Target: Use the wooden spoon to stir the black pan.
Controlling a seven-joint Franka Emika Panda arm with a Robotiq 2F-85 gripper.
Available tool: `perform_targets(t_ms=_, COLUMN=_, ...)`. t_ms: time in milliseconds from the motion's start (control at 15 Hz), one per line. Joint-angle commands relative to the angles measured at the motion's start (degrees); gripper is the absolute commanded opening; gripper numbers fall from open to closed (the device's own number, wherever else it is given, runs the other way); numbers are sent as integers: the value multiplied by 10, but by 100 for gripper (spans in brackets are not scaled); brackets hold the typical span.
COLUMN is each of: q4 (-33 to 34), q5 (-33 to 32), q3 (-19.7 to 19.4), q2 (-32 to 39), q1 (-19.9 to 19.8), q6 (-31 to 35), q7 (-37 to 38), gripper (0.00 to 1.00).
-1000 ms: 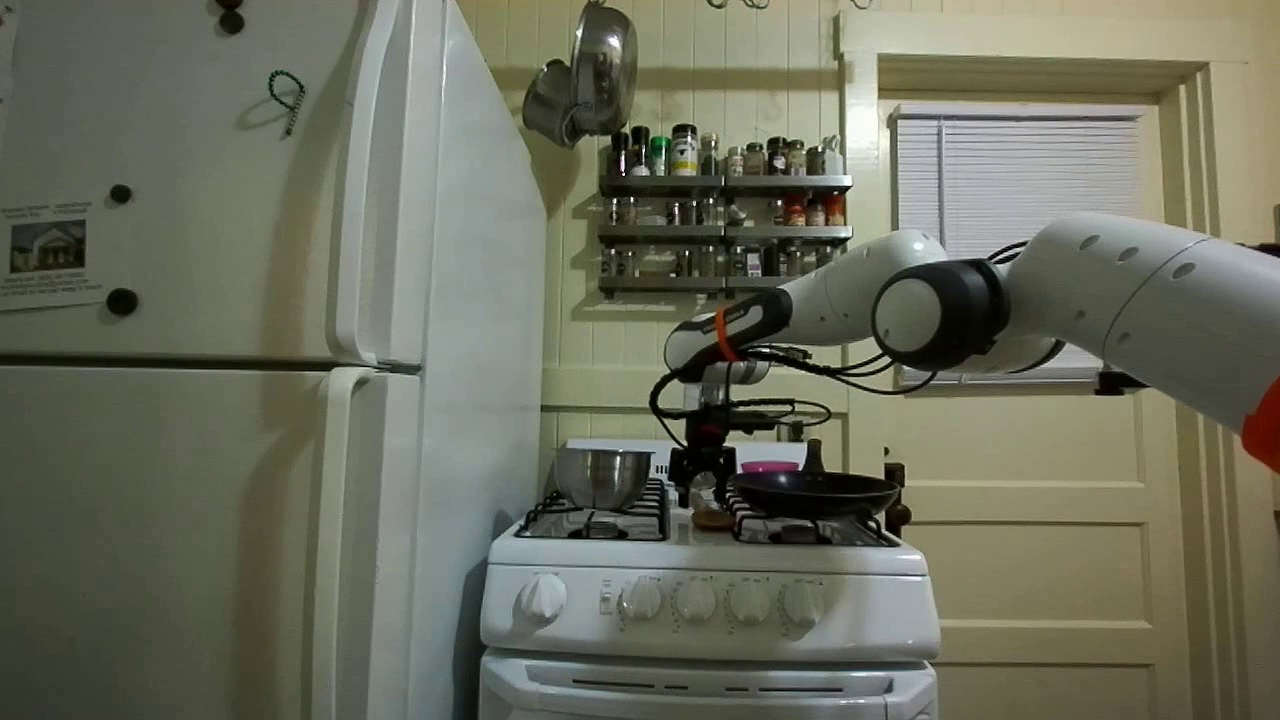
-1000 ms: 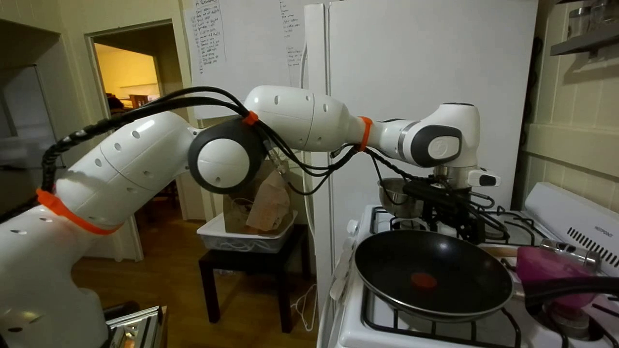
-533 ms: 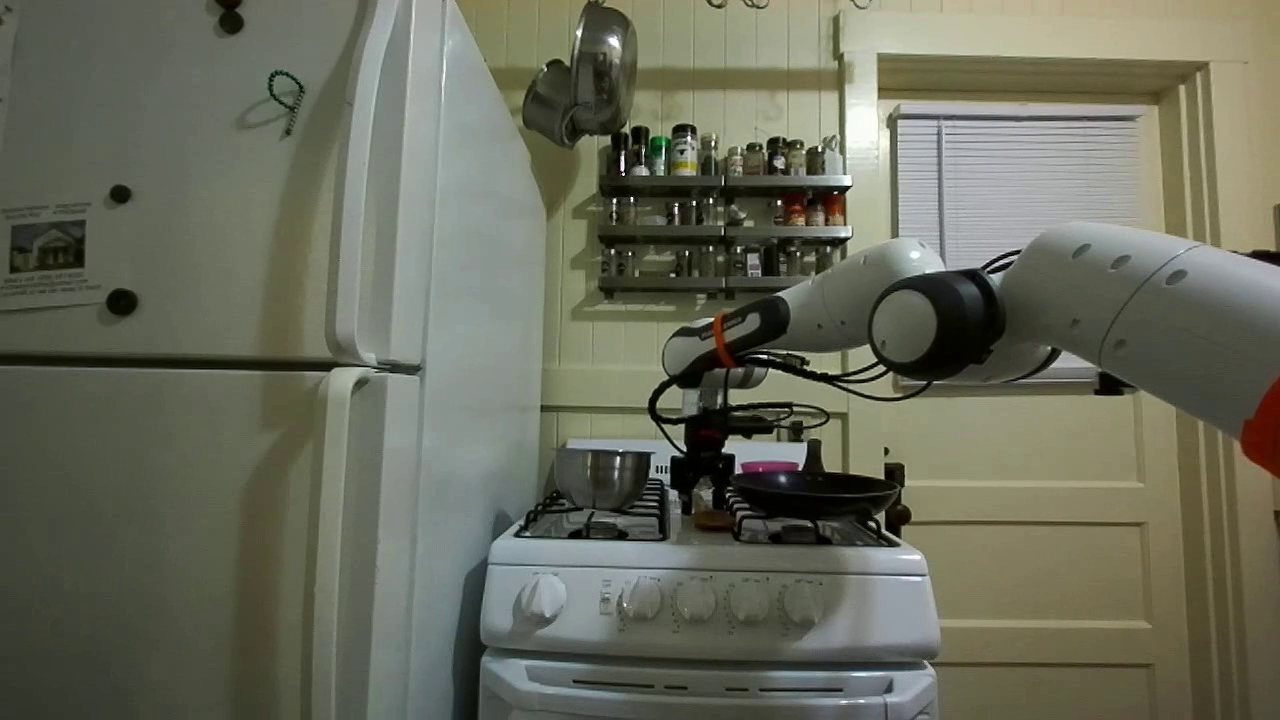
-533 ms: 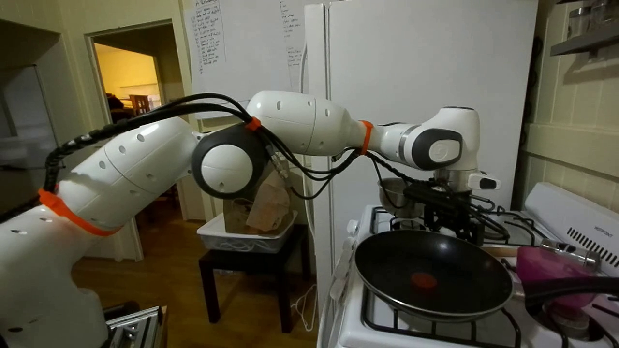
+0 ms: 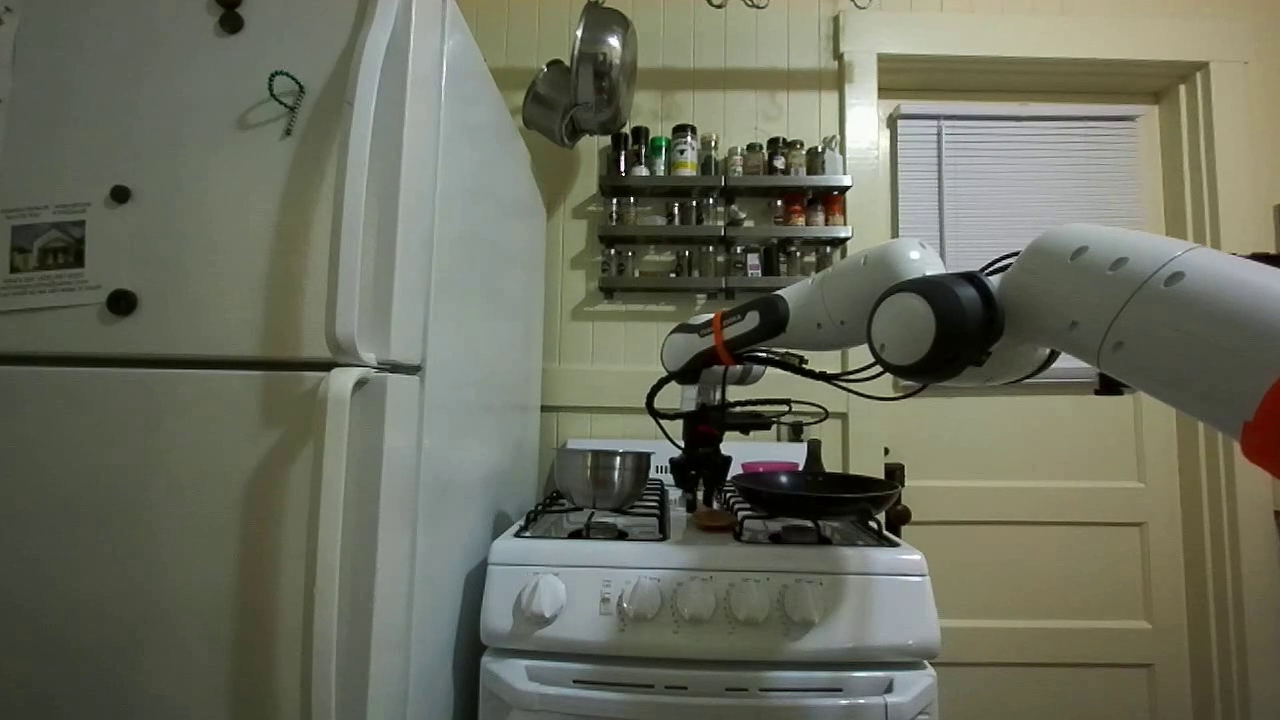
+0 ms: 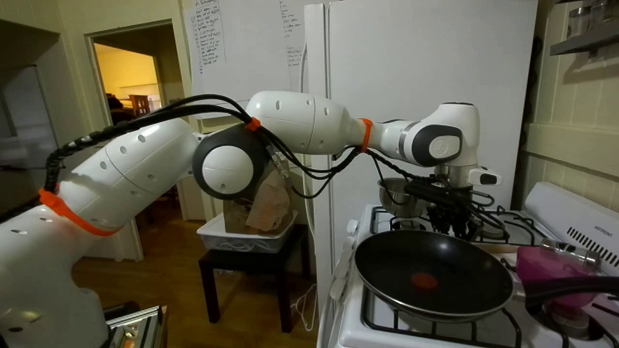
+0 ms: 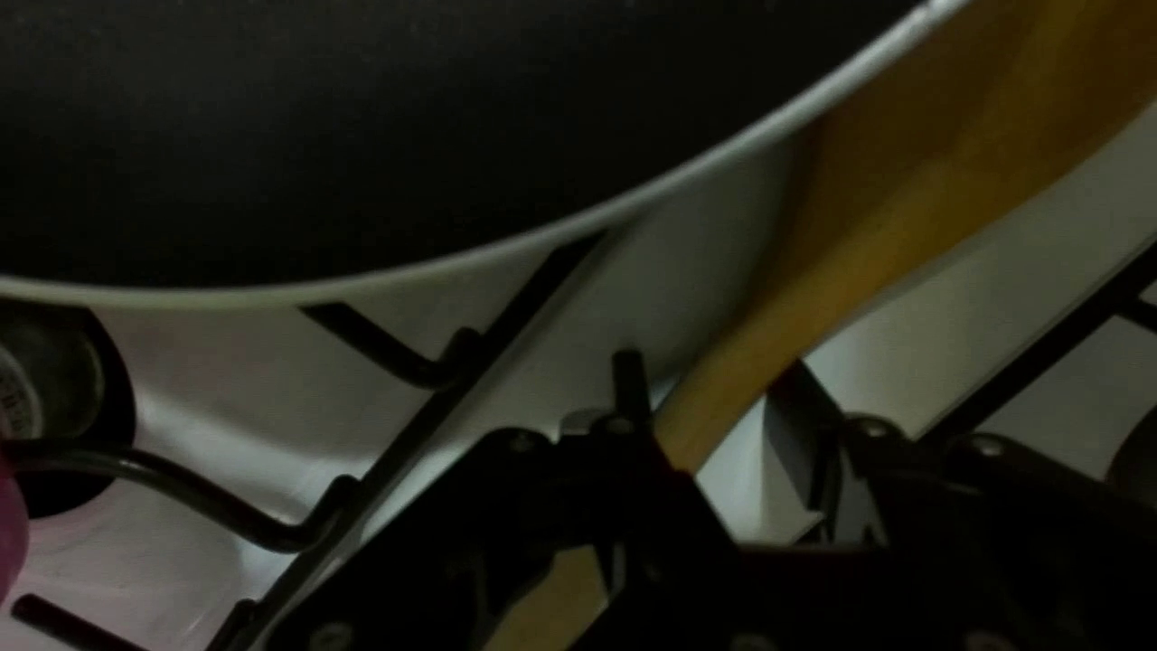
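The wooden spoon (image 7: 868,235) lies on the stove's middle strip beside the black pan (image 7: 362,136), its broad head at the upper right of the wrist view. Its handle runs diagonally between the fingers of my gripper (image 7: 710,371) and reappears past the left one. Slivers of white stove show between handle and fingers, so the jaws stand apart, only partly closed. In an exterior view the spoon's head (image 5: 713,520) shows just below my gripper (image 5: 700,500). The black pan (image 6: 425,261) stands level on a burner grate, with a red dot at its centre.
A steel pot (image 5: 603,478) occupies the opposite burner. Behind the pan, a pink translucent object (image 6: 546,270) stands by the pan handle (image 6: 575,288). Black grates (image 7: 407,443) flank the strip. The white fridge (image 5: 480,300) rises beside the stove.
The arm has come down slightly, and the wrist has moved up a little at the end. The gripper's fingers have moved closer together around the spoon handle. Pan and spoon look unmoved.
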Motion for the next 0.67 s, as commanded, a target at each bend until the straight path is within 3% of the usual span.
perform_targets(t_ms=0, q4=28, q5=-4, q3=-2, q2=21, q1=4, q6=-24, q7=6, gripper=13)
perform_targets(t_ms=400, q4=51, q5=4, q3=-4, q2=12, q1=6, q6=-13, q7=80, gripper=5)
perform_targets(t_ms=600, q4=66, q5=5, q3=-4, q2=7, q1=5, q6=-9, q7=114, gripper=6)
